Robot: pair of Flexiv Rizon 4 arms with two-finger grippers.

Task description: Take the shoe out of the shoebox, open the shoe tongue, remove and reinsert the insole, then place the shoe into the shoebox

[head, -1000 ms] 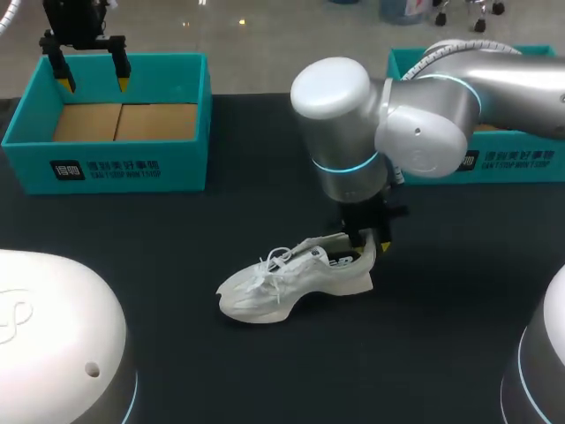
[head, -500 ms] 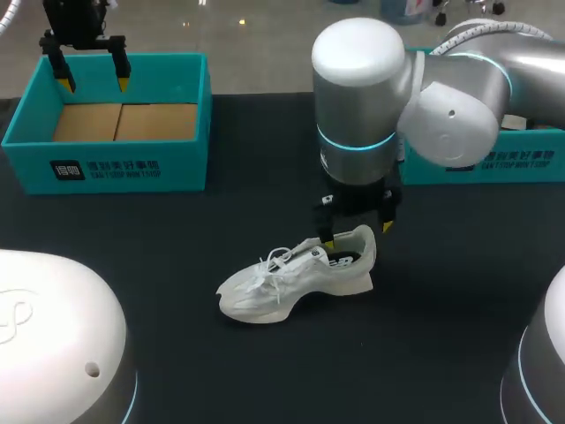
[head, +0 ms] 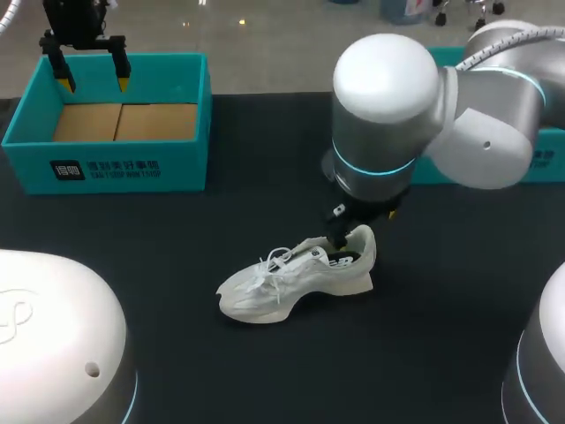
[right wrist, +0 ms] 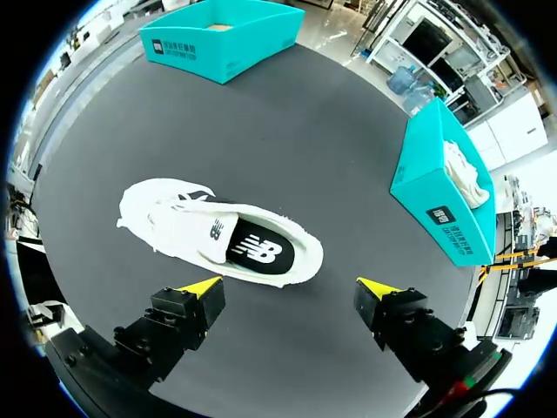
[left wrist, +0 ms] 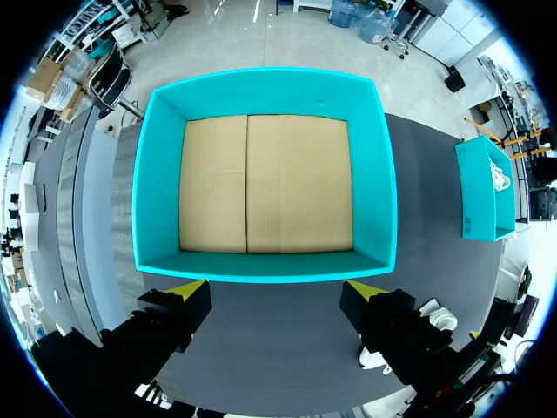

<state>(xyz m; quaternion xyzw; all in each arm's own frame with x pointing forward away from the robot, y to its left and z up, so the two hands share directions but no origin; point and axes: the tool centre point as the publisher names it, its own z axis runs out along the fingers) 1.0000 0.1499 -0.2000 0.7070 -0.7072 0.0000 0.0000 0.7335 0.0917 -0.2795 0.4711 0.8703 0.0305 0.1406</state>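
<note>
A white shoe [head: 291,281] lies on its sole on the black table, toe to the left, its black insole [right wrist: 257,252] showing in the opening. My right gripper [head: 353,225] hangs just above the heel, largely hidden by its own wrist. In the right wrist view it [right wrist: 290,287] is open and holds nothing, with the shoe [right wrist: 183,222] ahead of its fingers. My left gripper [head: 93,81] hovers open over the near rim of the empty teal shoebox [head: 106,168]. From the left wrist, that gripper [left wrist: 277,292] looks down on the shoebox [left wrist: 374,174] and its cardboard floor.
A second teal box [head: 543,159] stands at the back right behind my right arm, with another white shoe [right wrist: 466,178] inside it. Bare black table lies in front of the shoe and between the two boxes.
My right gripper has opened, let go of the shoe's heel and lifted slightly, its wrist swinging right. The shoe stays put. The left arm has not moved.
</note>
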